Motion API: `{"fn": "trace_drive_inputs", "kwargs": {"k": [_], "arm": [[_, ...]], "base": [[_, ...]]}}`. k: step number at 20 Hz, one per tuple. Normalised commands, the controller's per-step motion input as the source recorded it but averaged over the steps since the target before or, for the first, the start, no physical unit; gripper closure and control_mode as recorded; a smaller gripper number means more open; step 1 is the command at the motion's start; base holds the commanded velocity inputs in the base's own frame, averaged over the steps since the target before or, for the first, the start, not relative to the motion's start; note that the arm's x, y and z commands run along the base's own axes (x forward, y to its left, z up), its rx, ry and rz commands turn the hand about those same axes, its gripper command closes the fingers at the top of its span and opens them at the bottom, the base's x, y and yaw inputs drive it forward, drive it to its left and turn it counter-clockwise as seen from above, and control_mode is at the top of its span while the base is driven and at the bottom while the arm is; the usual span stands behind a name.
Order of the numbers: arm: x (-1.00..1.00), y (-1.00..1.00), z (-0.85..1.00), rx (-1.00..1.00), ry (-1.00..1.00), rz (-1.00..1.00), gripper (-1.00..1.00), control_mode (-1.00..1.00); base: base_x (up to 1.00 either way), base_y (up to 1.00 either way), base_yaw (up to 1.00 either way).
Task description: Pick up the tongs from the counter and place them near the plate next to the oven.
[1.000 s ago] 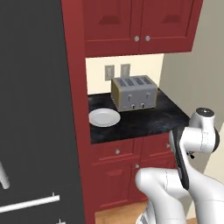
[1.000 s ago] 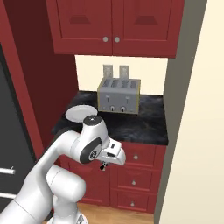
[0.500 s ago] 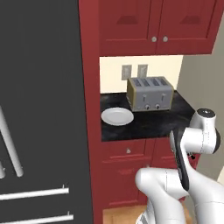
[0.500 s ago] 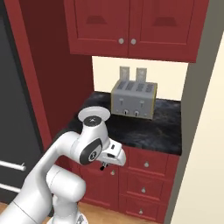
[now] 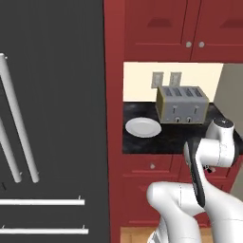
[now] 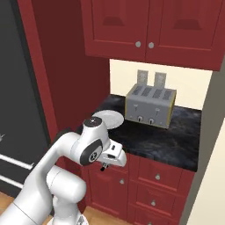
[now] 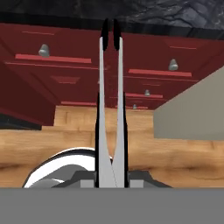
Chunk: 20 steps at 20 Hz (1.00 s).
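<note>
Left base view: glossy black marbled counter at center right, round white plate beside boxy steel toaster. Empty gripper's slim silver fingers, mid-frame in hand view.

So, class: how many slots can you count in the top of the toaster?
4, side by side in a row along the top of the toaster, which stands on the counter right of the plate.

Glossy white arm, seemingly dark joints
</note>
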Motion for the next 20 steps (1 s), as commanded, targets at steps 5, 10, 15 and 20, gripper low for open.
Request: {"fn": "trace_drive_inputs", "kwargs": {"k": [5, 10, 15, 20], "arm": [[0.0, 0.0, 0.0, 0.0, 0.0, 0.0, 1.0, 1.0], [0.0, 0.0, 0.0, 0.0, 0.0, 0.0, 1.0, 1.0], [0.01, -0.35, 0.31, 0.22, -0.48, 0.07, 1.0, -1.0], [0.24, -0.16, 0.19, 0.16, -0.37, 0.0, 1.0, -1.0]], "base": [[0.48, -0.15, 0.2], [0.44, -0.3, 0.17], [0.0, 0.0, 0.0], [0.0, 0.0, 0.0]]}}
